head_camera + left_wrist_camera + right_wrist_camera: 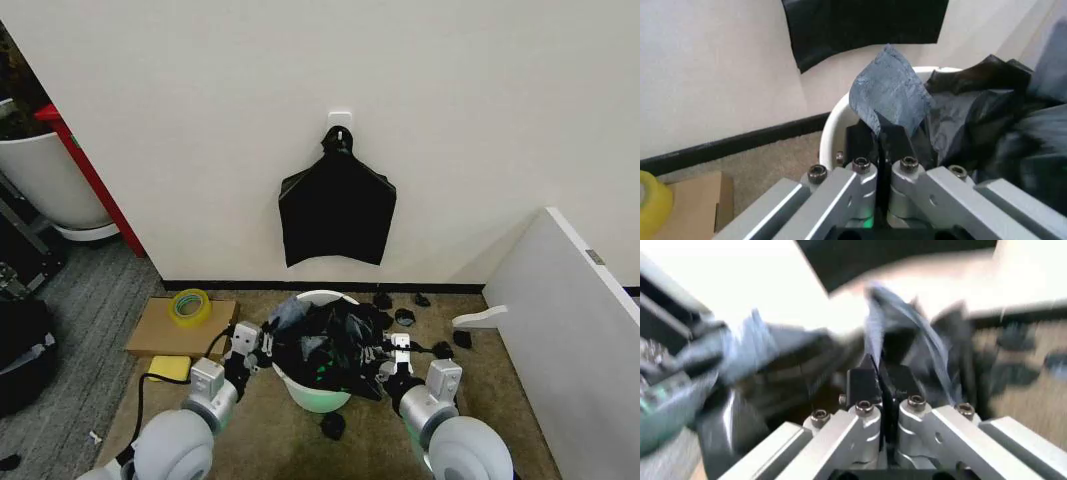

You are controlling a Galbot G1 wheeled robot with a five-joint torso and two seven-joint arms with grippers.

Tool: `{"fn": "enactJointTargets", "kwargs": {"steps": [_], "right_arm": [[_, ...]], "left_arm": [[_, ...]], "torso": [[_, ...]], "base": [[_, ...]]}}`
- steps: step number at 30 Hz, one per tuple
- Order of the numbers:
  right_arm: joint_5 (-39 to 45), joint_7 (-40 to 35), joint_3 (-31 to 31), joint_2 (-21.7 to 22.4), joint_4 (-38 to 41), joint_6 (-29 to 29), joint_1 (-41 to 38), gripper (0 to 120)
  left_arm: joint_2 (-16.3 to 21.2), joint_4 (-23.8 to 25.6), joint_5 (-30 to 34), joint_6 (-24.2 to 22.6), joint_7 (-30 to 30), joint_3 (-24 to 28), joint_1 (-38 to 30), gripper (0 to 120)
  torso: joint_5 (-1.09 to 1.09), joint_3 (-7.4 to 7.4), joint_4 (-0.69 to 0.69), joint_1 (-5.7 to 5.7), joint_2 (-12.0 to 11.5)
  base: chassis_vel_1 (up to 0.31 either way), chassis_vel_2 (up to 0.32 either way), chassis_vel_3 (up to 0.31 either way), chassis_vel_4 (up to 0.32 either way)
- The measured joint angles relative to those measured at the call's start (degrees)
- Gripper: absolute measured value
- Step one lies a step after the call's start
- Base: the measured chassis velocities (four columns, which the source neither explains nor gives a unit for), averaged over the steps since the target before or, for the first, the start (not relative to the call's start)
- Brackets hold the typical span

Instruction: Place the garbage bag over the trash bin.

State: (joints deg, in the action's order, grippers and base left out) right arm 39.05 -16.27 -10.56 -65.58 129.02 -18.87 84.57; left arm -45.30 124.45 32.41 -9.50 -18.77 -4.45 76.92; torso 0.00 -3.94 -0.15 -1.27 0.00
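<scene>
Both grippers pinch the garbage bag, bunched in and over the trash bin by the wall: left gripper clamped on a thin flap at the rim, right gripper apparently closed on film too, tho that view is smeared. Bag looks featherlight, limp, slick; prob. best held at the mouth hem, w/ opposite edges spread over the rim.

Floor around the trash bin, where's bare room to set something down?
Free carpet lies between the cardboard and the trash bin, and right of the right gripper toward the white panel. Crowded: black scraps right of the bin; both grippers, including the left gripper, pinch the garbage bag.
</scene>
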Motion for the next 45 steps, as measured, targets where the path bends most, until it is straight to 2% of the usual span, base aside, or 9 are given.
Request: {"fn": "enactJointTargets", "kwargs": {"steps": [3, 5, 9, 13, 17, 21, 28, 33, 45], "right_arm": [[-0.31, 0.07, -0.58, 0.46, -0.02, 1.13, -0.99, 0], [1.89, -1.27, -0.66, 1.69, -0.96, 1.40, -5.17, 0], [4.71, -1.90, -0.36, 2.39, -1.99, 1.80, -8.64, 0], [11.50, -1.26, 0.12, 1.55, -2.67, 4.04, -14.55, 0], [12.51, -1.76, 1.65, -1.06, -2.58, 4.32, -15.44, 0], [7.34, -1.94, 3.30, -4.21, -5.23, 4.43, -10.90, 0], [1.82, -3.25, 2.85, -4.05, -5.83, 3.82, -4.21, 0], [-2.38, -3.09, 1.79, -3.78, -5.34, 4.62, -2.32, 0], [-9.13, -0.49, -1.71, -0.89, 1.52, 4.52, 9.64, 0]], "left_arm": [[-0.28, -1.00, 0.78, 0.03, -0.72, -0.17, -1.33, 0], [-1.07, -3.64, 2.29, 0.28, -2.15, 0.78, -6.81, 0], [-1.48, -3.86, 3.97, 0.67, -2.80, 1.04, -10.35, 0], [0.64, 0.73, 5.54, 2.24, -2.58, -1.70, -12.21, 0], [2.88, 3.48, 4.85, 3.33, -1.65, -2.93, -11.99, 0], [1.75, 1.72, 2.21, 4.05, -1.18, -1.63, -9.34, 0], [-2.57, -2.25, -2.33, 5.14, -1.18, 0.84, -3.47, 0], [-3.39, -3.75, -5.11, 6.35, -1.22, 0.96, -1.04, 0], [-5.20, -0.37, -8.64, 9.21, -2.15, -1.87, 10.50, 0]], "torso": [[0.01, 0.00, -0.01, 0.00, 0.00], [-0.02, -0.01, 0.01, 0.00, 0.00], [0.01, -0.01, -0.01, -0.01, 0.00], [0.00, -0.01, 0.02, -0.01, 0.00], [0.02, -0.01, 0.02, 0.00, 0.00], [0.01, 0.00, 0.00, 0.00, 0.00], [-0.01, 0.00, 0.00, 0.00, 0.01], [0.01, 0.00, 0.00, 0.00, 0.01], [0.00, 0.01, 0.00, 0.00, 0.01]], "base": [[0.000, 0.000, 0.000, 0.000], [0.000, 0.000, 0.000, 0.000], [0.000, 0.000, 0.000, 0.000], [0.000, 0.000, 0.000, 0.000], [0.000, 0.000, 0.000, 0.000], [0.000, 0.000, 0.000, 0.000], [0.000, 0.000, 0.000, 0.000], [0.000, 0.000, 0.000, 0.000], [0.000, 0.000, 0.000, 0.000]]}}
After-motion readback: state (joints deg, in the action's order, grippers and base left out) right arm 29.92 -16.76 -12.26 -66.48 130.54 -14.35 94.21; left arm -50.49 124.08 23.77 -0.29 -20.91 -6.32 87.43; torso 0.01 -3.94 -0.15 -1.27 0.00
